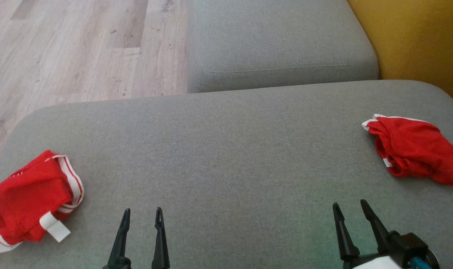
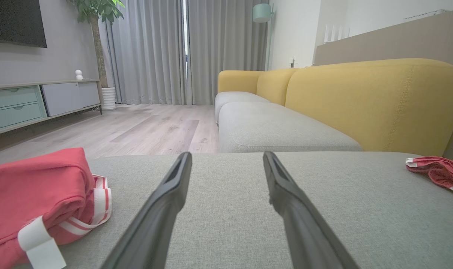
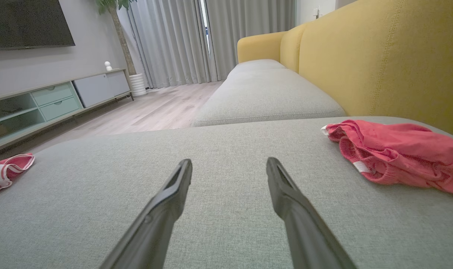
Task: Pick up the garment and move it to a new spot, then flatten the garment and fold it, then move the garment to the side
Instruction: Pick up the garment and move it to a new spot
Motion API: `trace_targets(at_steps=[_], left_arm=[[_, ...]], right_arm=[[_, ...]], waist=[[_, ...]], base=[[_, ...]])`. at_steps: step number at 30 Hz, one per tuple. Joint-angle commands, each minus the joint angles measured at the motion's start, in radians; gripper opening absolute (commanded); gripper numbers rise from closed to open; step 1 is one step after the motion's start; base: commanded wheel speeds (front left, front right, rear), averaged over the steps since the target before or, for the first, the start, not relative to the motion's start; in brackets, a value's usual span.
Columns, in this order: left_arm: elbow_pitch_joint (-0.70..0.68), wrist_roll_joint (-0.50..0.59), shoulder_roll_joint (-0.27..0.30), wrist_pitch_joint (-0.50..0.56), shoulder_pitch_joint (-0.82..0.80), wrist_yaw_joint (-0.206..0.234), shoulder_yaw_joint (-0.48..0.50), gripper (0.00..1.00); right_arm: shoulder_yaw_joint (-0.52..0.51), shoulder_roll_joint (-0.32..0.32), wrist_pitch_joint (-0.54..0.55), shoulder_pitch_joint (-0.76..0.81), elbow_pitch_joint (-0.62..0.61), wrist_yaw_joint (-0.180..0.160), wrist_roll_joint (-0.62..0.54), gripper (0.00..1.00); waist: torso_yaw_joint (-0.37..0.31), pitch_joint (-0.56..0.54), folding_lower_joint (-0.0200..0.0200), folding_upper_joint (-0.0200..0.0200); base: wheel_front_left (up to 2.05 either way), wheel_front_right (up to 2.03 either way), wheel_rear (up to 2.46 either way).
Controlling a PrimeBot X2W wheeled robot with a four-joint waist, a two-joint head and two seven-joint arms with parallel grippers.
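Two crumpled garments counted on large grey fabric seat cushion [image 1: 226, 142], well apart:
- red garment with white-striped waistband [image 1: 28, 198], at left edge
- red mesh garment with thin white trim [image 1: 413, 149], at far right

Two grippers counted, both held over cushion:
- left gripper [image 1: 142, 211]: dark fingers spread, nothing pinched
- right gripper [image 1: 348, 204]: fingers spread, nothing pinched

Second grey cushion [image 1: 278, 41] located behind, yellow backrest [image 1: 416, 37] beside it.
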Motion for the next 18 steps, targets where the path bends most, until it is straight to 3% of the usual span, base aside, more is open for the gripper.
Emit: trace_targets(at_steps=[1,9,18], left_arm=[[-0.028,0.005,-0.006,-0.005,-0.036,-0.002,0.036,1.00],[-0.022,0.011,-0.006,-0.005,-0.043,-0.011,0.035,1.00],[-0.025,0.020,-0.006,-0.005,-0.050,-0.016,0.048,1.00]], right_arm=[[0.026,-0.004,-0.014,-0.030,-0.037,-0.001,-0.004,1.00],[0.023,-0.004,-0.014,-0.021,-0.040,-0.001,-0.005,1.00],[0.024,-0.004,-0.014,-0.029,-0.044,-0.001,0.005,1.00]], waist=[[0.000,-0.001,-0.0001,0.0000],[0.028,-0.001,-0.0001,0.0000],[0.154,0.015,-0.0001,0.0000]], base=[[0.00,0.00,0.00],[0.00,0.00,0.00],[0.00,0.00,0.00]])
